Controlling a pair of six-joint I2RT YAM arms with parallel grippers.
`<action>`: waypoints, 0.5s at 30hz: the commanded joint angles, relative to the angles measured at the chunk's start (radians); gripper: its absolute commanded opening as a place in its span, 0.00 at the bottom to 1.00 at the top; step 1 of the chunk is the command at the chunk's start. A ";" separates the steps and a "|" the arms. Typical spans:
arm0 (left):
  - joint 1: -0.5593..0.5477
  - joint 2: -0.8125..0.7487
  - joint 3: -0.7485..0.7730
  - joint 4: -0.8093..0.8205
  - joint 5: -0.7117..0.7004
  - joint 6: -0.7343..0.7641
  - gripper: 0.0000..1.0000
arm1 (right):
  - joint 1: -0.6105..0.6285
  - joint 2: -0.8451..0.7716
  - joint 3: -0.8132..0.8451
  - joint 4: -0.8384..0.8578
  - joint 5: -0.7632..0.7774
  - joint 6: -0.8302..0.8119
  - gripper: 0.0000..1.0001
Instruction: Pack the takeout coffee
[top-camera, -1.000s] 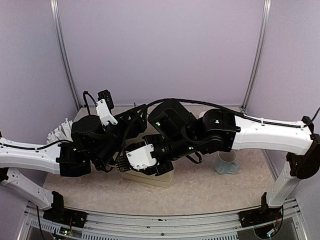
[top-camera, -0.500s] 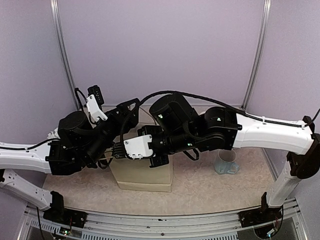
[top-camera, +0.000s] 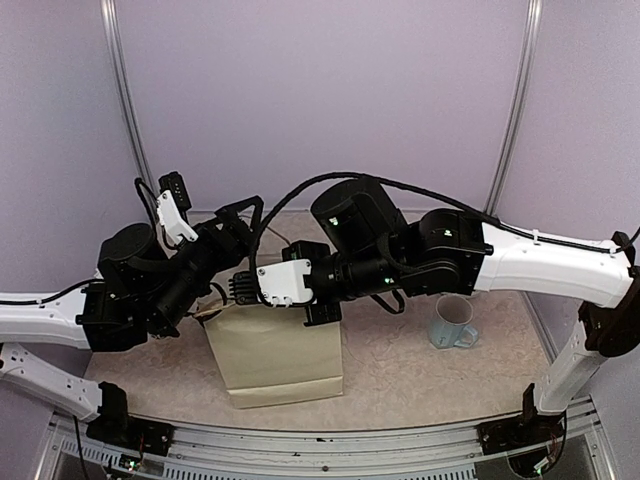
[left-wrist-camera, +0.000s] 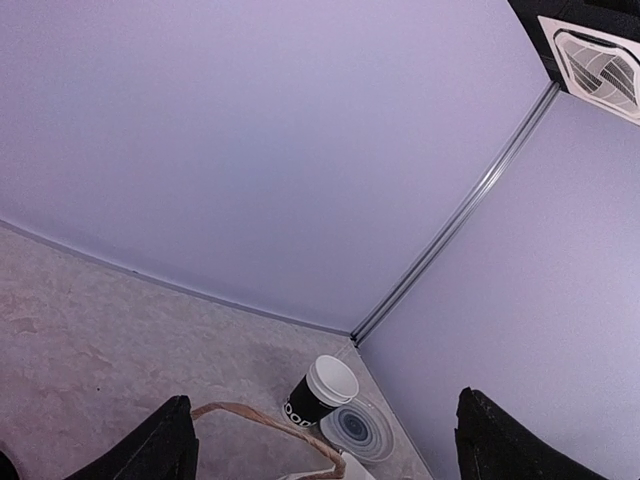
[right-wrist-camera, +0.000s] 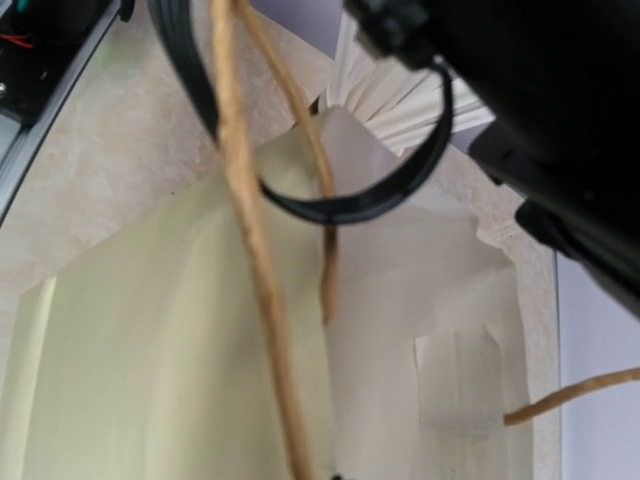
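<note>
A black takeout coffee cup (left-wrist-camera: 315, 392) with white lettering stands by the far corner in the left wrist view, a round lid (left-wrist-camera: 356, 432) flat beside it. In the top view the arms hide both. A cream paper bag (top-camera: 278, 350) stands upright mid-table. My right gripper (top-camera: 238, 290) is at its top edge, shut on a brown twine handle (right-wrist-camera: 255, 270); the right wrist view looks down into the bag (right-wrist-camera: 150, 330). My left gripper (left-wrist-camera: 322, 402) hangs open above the bag's other handle (left-wrist-camera: 270, 425), not touching it.
A light-blue mug (top-camera: 452, 322) stands to the right of the bag. White sticks (right-wrist-camera: 400, 95) fan out beyond the bag's far rim in the right wrist view. The purple walls meet in a corner just behind the cup.
The bag has moved towards the front. Both arms have risen and the left one has shifted left. The right gripper has shut on the handle.
</note>
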 joint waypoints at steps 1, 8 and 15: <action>0.004 -0.036 -0.017 -0.022 -0.030 -0.007 0.87 | -0.022 -0.025 -0.012 -0.039 -0.013 -0.009 0.00; 0.029 0.051 0.010 0.148 -0.089 0.124 0.86 | 0.006 -0.023 -0.011 -0.099 -0.094 -0.061 0.00; 0.065 0.152 0.038 0.244 -0.062 0.189 0.86 | 0.016 -0.036 -0.037 -0.097 -0.071 -0.076 0.00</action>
